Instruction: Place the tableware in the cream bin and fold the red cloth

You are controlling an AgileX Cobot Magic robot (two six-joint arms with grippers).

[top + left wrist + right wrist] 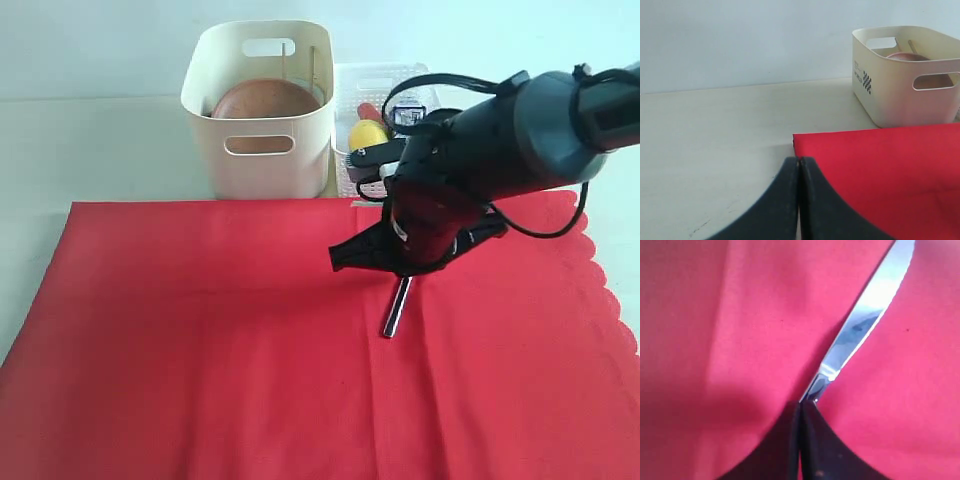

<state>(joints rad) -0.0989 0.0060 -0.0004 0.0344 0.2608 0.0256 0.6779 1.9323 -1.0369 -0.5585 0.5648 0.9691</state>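
Smooth red cloth [200,350], slim steel knife [396,312]

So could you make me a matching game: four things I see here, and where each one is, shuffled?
Things:
1. round reddish-brown plate
2. silver table knife
3. yellow lemon
4. large red cloth

Places:
A. in the white perforated basket
B. spread flat on the table
C. inside the tall cream plastic bin
D. at the tips of the shut right end effector

Pairs: 1-C, 2-D, 3-A, 4-B
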